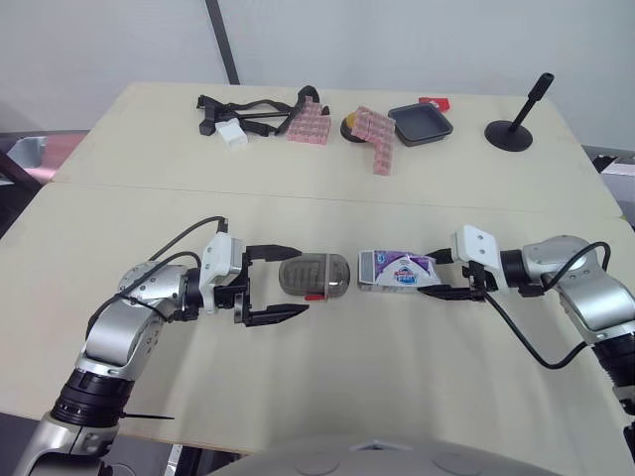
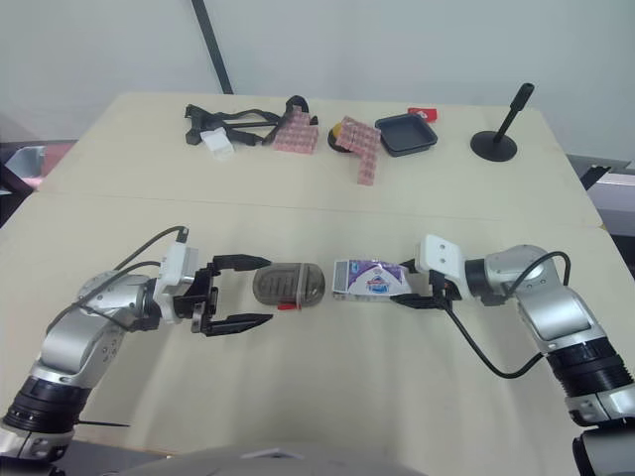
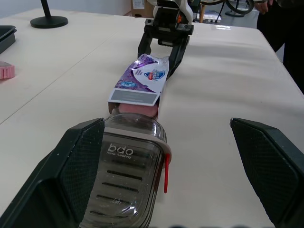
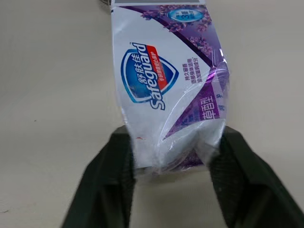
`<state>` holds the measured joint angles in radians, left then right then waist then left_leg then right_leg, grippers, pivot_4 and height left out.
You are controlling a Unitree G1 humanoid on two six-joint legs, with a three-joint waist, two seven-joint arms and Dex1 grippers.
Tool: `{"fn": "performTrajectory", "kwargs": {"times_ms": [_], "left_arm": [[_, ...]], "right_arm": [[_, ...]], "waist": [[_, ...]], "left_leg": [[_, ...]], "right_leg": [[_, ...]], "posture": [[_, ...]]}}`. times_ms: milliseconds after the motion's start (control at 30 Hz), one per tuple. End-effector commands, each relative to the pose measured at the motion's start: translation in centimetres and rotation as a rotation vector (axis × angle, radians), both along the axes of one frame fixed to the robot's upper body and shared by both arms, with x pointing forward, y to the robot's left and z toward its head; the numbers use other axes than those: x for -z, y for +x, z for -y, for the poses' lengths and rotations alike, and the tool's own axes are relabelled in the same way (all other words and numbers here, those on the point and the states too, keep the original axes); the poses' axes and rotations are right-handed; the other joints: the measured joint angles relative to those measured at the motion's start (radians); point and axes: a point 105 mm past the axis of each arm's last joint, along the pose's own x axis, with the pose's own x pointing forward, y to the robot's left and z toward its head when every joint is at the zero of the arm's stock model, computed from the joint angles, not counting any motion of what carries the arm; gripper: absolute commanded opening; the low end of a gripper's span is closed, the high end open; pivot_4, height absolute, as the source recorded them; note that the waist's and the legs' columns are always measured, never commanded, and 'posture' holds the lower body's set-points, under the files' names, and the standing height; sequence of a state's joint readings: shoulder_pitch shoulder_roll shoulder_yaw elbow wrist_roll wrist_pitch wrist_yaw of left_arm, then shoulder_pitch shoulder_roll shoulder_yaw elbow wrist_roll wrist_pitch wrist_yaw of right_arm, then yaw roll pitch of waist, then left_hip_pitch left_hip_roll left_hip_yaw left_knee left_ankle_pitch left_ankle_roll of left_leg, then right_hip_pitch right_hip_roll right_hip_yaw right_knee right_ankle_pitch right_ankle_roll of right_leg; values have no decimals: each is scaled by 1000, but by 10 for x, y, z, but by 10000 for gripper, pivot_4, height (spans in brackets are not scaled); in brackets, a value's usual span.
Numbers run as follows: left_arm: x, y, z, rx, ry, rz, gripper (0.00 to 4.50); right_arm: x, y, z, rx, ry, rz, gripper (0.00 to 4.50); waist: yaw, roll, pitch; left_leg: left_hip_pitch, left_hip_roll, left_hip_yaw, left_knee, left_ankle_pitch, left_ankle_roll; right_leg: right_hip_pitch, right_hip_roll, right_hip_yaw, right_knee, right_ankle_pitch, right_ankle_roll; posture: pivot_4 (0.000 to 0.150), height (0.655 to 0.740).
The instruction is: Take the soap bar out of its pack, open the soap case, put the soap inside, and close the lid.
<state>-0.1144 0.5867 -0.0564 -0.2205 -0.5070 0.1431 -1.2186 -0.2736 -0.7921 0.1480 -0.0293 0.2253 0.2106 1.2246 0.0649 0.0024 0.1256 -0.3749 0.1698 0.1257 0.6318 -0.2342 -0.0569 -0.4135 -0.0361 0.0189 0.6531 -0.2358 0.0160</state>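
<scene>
The smoky translucent soap case (image 1: 315, 276) lies shut on the table, a red clasp on its near side. Its left end sits between the fingers of my open left gripper (image 1: 298, 281), close to one finger (image 3: 80, 171). Just right of the case lies the purple-and-white soap pack (image 1: 395, 270), its open end facing the case with the pink soap bar (image 3: 137, 109) showing inside. My right gripper (image 4: 173, 156) is closing on the crumpled far end of the pack (image 4: 166, 80).
At the table's far side lie black straps (image 1: 248, 107), a white block (image 1: 232, 135), pink blocks (image 1: 375, 134), a black tray (image 1: 421, 124) and a black stand (image 1: 511, 131). A seam (image 1: 298, 193) crosses the tabletop. A person in dark clothing (image 3: 285, 33) stands beyond the table.
</scene>
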Motion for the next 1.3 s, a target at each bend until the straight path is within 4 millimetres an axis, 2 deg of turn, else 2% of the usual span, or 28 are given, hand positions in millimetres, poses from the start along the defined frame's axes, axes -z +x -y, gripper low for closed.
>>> {"fn": "performTrajectory", "kwargs": {"times_ms": [33,367,867,1033,1300], "left_arm": [[-8,-3,3,13,-4,44,45000],[-8,-2,3,7,-5,47,45000],[-6,-2,4,14,-1,42,45000],[-6,-1,4,18,1,39,45000],[-6,0,4,19,5,41,45000]], "right_arm": [[-6,2,3,12,-4,21,20289],[-12,0,11,22,-20,31,20289],[-30,-15,45,72,-133,48,20289],[-37,-18,48,60,-190,46,20289],[-37,-22,48,29,-241,35,20289]], "waist": [[0,0,0],[1,0,0],[3,0,0],[3,0,0],[3,0,0]], "left_leg": [[0,0,0,0,0,0],[0,0,0,1,0,0],[0,0,0,1,0,0],[0,0,0,1,0,0],[0,0,0,1,0,0]], "right_leg": [[0,0,0,0,0,0],[0,0,0,1,0,0],[0,0,0,0,0,0],[0,0,0,0,0,0],[0,0,0,0,0,0]], "posture": [[1500,7398],[1500,7398],[1500,7398],[1500,7398],[1500,7398]]}}
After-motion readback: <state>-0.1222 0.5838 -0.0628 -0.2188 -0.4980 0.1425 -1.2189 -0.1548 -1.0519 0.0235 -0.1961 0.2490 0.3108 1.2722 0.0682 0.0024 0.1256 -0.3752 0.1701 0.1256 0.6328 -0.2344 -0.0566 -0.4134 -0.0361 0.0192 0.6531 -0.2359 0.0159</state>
